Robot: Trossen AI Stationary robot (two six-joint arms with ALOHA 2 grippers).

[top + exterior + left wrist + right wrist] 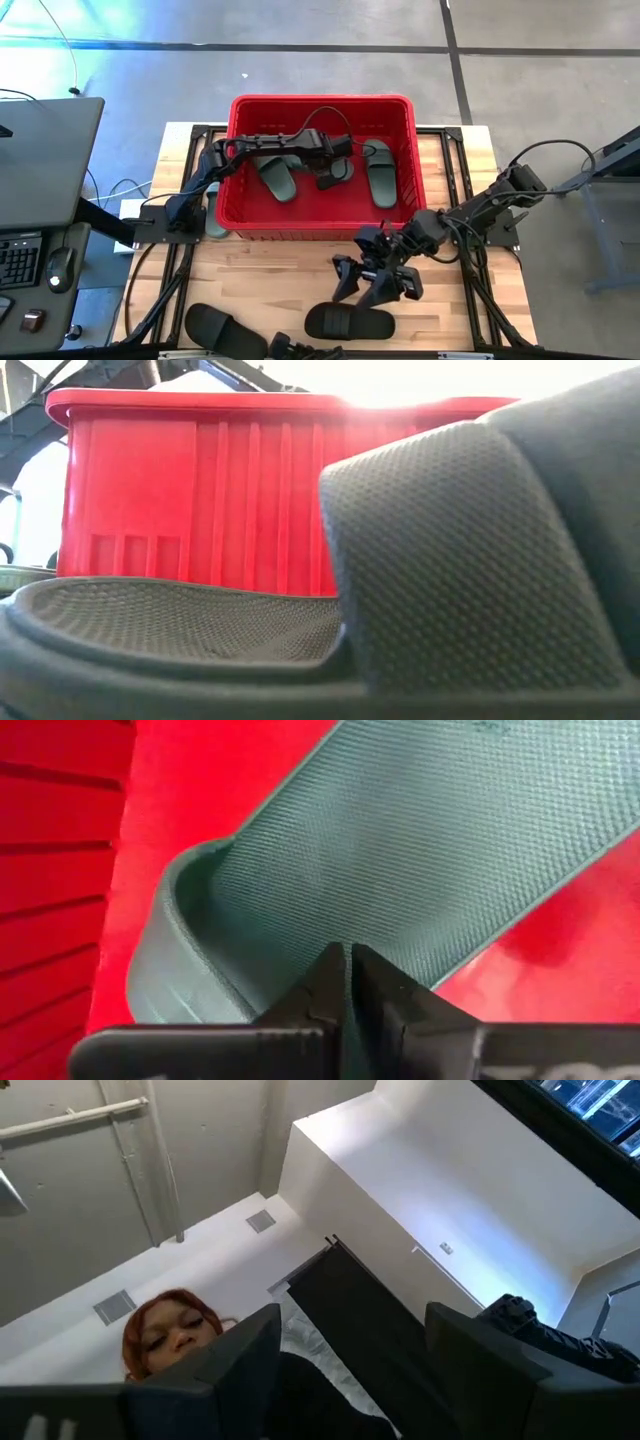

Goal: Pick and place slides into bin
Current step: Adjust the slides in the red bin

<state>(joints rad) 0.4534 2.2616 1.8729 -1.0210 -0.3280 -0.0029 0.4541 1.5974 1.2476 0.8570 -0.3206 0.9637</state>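
The red bin (322,222) stands at the table's middle, far side. In it lie three dull green slides: one at the left (277,177), one at the right (380,172), and one in the middle (420,850). My left gripper (347,960) reaches down into the bin, shut, with its tips at the middle slide's long side edge. A further green slide (215,212) lies outside the bin's left wall. Two black slides (212,328) (350,322) lie near the front edge. My right gripper (380,276) hovers open over the table, tilted upward. My left gripper comes from above, slanting down, and its shut fingertips (330,970) stand at the middle green slide's long side edge (300,982), near the strap. Whether they touch or grip that edge I cannot tell. The slide lies on the bin's floor.
The bin's walls (200,490) rise around my left gripper. One black slide (450,560) fills the low view close up. A desk with a keyboard (20,262) stands left of the table. A person shows in the right wrist view (175,1335), beyond the table.
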